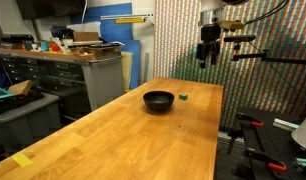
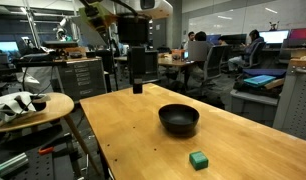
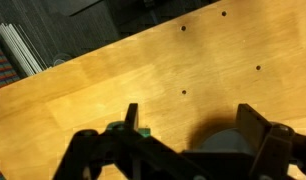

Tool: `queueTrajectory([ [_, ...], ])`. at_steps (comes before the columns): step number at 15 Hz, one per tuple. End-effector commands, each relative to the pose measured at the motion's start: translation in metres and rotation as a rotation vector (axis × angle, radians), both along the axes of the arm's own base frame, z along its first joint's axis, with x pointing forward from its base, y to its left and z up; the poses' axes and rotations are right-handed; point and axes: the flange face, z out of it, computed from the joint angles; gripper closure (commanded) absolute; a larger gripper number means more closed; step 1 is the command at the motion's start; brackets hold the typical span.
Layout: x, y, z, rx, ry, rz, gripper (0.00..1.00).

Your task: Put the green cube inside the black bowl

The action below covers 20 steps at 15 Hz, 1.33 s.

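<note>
The green cube (image 1: 183, 97) is a tiny block on the wooden table, just beside the black bowl (image 1: 159, 100). In both exterior views they sit close together: cube (image 2: 198, 159), bowl (image 2: 179, 119). My gripper (image 1: 208, 62) hangs high above both; it also shows in an exterior view (image 2: 139, 85). In the wrist view my gripper (image 3: 188, 118) is open and empty, with the cube (image 3: 141, 129) partly hidden behind one finger and the bowl (image 3: 225, 140) partly hidden at the bottom edge.
The long wooden table (image 1: 133, 140) has small dark holes in its surface. A workbench with clutter (image 1: 78, 50) and a blue panel stand beside it. A small round table (image 2: 33, 108) holds white items. Clamps stand at the table's side (image 1: 258, 135).
</note>
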Motion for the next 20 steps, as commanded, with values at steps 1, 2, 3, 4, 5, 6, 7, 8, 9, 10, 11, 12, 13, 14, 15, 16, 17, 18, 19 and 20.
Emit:
queueTrajectory([
  [1, 0.030, -0.035, -0.015, 0.008, -0.002, -0.013, 0.00],
  [2, 0.036, -0.042, -0.020, 0.009, -0.002, -0.022, 0.00],
  [3, 0.042, -0.049, -0.026, 0.007, -0.011, -0.027, 0.00],
  [4, 0.048, -0.054, -0.031, 0.008, -0.008, -0.032, 0.00],
  [5, 0.054, -0.058, -0.037, 0.007, -0.010, -0.034, 0.00],
  [6, 0.059, -0.062, -0.043, 0.006, -0.009, -0.035, 0.00],
  [7, 0.063, -0.065, -0.048, 0.008, -0.008, -0.034, 0.00],
  [8, 0.067, -0.067, -0.054, 0.009, -0.006, -0.029, 0.00],
  [9, 0.072, -0.069, -0.060, 0.005, -0.008, -0.022, 0.00],
  [10, 0.075, -0.070, -0.067, 0.004, -0.010, -0.015, 0.00],
  [11, 0.078, -0.071, -0.074, 0.004, -0.013, -0.004, 0.00],
  [12, 0.081, -0.072, -0.080, 0.001, -0.017, 0.005, 0.00],
  [13, 0.083, -0.073, -0.088, -0.002, -0.021, 0.016, 0.00],
  [14, 0.085, -0.073, -0.095, -0.004, -0.025, 0.028, 0.00],
  [15, 0.085, -0.075, -0.104, -0.006, -0.027, 0.040, 0.00],
  [16, 0.086, -0.076, -0.112, -0.007, -0.028, 0.051, 0.00],
  [17, 0.086, -0.078, -0.120, -0.009, -0.036, 0.062, 0.00],
  [18, 0.086, -0.080, -0.128, -0.011, -0.039, 0.070, 0.00],
  [19, 0.087, -0.083, -0.136, -0.014, -0.045, 0.078, 0.00],
  [20, 0.087, -0.086, -0.144, -0.022, -0.056, 0.087, 0.00],
])
